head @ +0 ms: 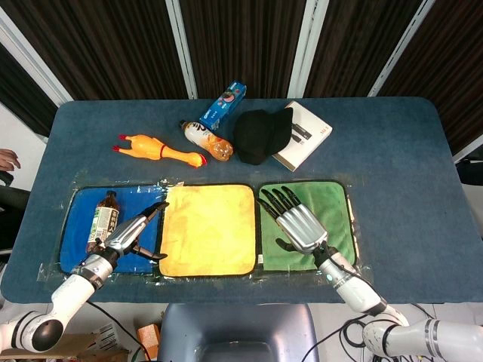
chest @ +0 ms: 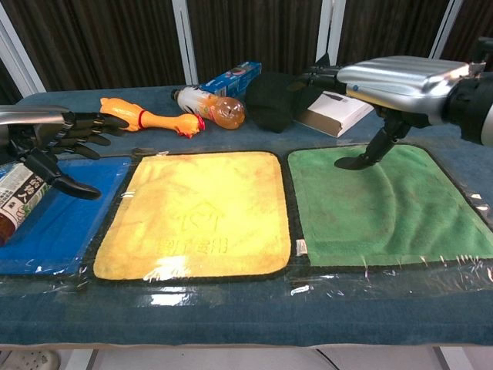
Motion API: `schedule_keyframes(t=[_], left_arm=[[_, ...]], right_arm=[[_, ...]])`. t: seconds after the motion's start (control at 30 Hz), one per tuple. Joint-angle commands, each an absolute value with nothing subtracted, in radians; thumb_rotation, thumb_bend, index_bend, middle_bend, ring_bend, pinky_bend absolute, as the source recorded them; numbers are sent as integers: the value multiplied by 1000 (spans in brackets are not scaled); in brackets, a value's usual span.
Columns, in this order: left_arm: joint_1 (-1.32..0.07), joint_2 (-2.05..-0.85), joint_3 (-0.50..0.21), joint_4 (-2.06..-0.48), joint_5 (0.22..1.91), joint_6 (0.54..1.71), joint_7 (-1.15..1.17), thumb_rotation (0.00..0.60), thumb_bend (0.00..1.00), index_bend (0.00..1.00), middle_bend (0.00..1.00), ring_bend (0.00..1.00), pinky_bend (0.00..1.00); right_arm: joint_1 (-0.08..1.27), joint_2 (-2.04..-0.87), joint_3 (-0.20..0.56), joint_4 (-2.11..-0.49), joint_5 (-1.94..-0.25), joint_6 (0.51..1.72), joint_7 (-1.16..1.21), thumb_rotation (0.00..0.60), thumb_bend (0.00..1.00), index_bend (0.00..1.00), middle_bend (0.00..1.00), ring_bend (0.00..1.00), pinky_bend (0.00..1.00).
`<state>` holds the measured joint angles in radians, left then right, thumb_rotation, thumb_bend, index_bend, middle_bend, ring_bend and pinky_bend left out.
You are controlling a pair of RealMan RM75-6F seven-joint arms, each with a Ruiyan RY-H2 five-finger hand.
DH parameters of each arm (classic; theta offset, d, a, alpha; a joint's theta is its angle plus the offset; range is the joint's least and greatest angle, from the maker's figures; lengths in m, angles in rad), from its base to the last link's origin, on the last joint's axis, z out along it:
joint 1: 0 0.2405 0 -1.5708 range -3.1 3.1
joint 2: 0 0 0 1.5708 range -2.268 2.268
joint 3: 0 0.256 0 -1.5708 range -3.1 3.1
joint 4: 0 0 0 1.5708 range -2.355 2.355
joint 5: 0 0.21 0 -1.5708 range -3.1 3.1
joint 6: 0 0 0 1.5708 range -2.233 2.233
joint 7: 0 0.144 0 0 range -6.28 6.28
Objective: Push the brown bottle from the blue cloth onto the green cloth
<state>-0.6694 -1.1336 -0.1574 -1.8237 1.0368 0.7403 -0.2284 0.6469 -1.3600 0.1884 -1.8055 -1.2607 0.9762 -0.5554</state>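
Note:
The brown bottle (head: 103, 219) (chest: 15, 199) lies along the left part of the blue cloth (head: 74, 249) (chest: 58, 227), cap toward the far side. My left hand (head: 133, 232) (chest: 55, 132) hovers just to the bottle's right with its fingers stretched out and nothing in it. Whether it touches the bottle I cannot tell. The green cloth (head: 341, 205) (chest: 400, 212) lies at the right end of the row. Above it my right hand (head: 299, 222) (chest: 397, 79) is held flat and open, its thumb pointing down to the cloth.
A yellow cloth (head: 209, 230) (chest: 204, 212) lies between the blue and green ones. Behind the cloths are a rubber chicken (head: 157, 149), an orange drink bottle (head: 207, 141), a blue box (head: 223, 104), a black cap (head: 261, 134) and a white box (head: 308, 134).

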Motion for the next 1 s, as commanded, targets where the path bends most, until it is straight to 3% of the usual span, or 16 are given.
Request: schedule_keyframes(t=[0.03,0.2,0.4,0.53,0.7,0.83,1.0], left_arm=[[-665,-1134,-155,-1825,1053,758,-212,600,110,10,0,0,117],[-634,-1115,-140,-1822,1063,856,-129,600,110,10,0,0,117],[-572,-999,-139,-1786,926,898,-129,600,137,10,28,6,136],[-542,-936,-128,-1739,845,806,-208,600,150,10,40,9,145],[-491,-861,-116,-1684,885,662,-348,600,230,0,54,12,150],[-470,-857,-138,-1647,881,591,-456,600,272,0,85,29,171],[-470,-854,-216,-1624,865,394,-653,600,268,0,85,42,220]], right_arm=[[651,-1361,183,-1804,-1256,979,-554,600,184,0,0,0,0],[625,-1325,150,-1807,-1299,1022,-532,600,183,0,0,0,0],[476,-1158,13,-1782,-1546,1206,-344,600,184,0,0,0,0],[365,-1098,-80,-1657,-1696,1371,-227,600,184,0,0,0,0],[263,-1103,-137,-1487,-1774,1519,-107,600,183,0,0,0,0],[224,-1109,-144,-1421,-1795,1577,-67,600,184,0,0,0,0],[205,-1119,-149,-1390,-1826,1595,-65,600,184,0,0,0,0]])
